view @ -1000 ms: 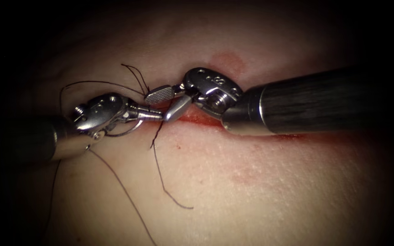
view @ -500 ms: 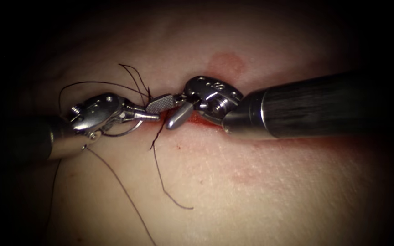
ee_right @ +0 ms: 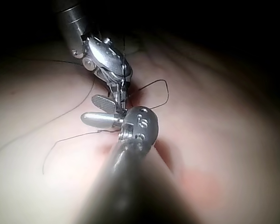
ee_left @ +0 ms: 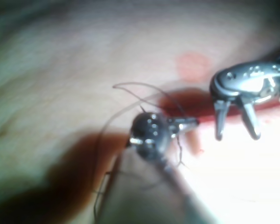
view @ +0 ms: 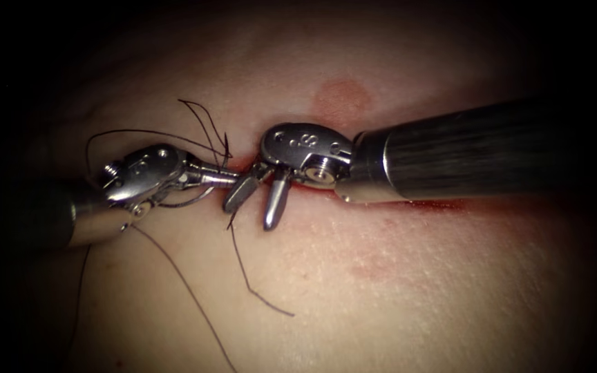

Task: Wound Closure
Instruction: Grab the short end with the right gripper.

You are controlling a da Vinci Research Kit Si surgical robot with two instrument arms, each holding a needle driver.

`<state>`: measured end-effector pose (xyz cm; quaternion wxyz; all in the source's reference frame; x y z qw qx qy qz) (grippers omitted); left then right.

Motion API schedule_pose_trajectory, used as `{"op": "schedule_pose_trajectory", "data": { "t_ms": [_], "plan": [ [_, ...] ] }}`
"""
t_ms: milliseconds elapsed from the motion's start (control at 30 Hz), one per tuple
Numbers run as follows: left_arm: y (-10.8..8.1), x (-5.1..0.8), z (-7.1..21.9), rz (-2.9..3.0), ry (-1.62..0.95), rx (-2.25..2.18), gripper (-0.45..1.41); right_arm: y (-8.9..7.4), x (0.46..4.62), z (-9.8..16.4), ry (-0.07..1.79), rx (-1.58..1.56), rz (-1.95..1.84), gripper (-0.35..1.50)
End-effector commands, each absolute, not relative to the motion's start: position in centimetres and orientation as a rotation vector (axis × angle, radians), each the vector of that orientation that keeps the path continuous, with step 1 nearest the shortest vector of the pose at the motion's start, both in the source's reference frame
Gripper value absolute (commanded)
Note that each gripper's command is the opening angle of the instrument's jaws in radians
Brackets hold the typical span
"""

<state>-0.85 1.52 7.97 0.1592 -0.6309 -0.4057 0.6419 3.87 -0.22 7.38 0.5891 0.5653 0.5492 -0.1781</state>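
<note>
Nearest, on the tissue: loose thread, trailing toward the endoscope from the left end of the cut, with a longer strand running down from under the left tool

Next, at that left end: left tool lying low over the tissue, jaws pressed together on the needle, gripped near one end, its curve sweeping back beneath the tool's wrist; cannot tell whether the needle point touches the tissue

Just beside, nearly touching: right tool, jaws spread and angled down at the tissue, holding nothing; seen spread as well in the left wrist view

Beyond the jaws: thread looping up over the left tool

Under the right shaft: red fluid along the cut

Farthest: a round reddish mark
</note>
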Motion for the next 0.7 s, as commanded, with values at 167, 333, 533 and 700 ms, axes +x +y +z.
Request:
{"op": "schedule_pose_trajectory", "data": {
  "t_ms": [167, 333, 533, 700],
  "plan": [
    [1.48, -0.90, 8.02, 1.838, -1.168, -1.804, -0.35, -0.42, 4.18, 7.49, 1.213, 1.338, -0.521, 0.56],
    [1.46, -0.86, 8.01, 1.838, -1.173, -1.806, -0.35, -0.59, 4.32, 7.61, 1.156, 1.330, -0.620, 0.56],
    [1.48, -0.84, 8.02, 1.839, -1.182, -1.809, -0.35, -0.71, 4.33, 7.70, 1.106, 1.343, -0.741, 0.42],
    [1.49, -0.84, 8.03, 1.839, -1.181, -1.809, -0.35, -0.76, 4.29, 7.72, 1.074, 1.350, -0.839, 0.39]
  ]
}}
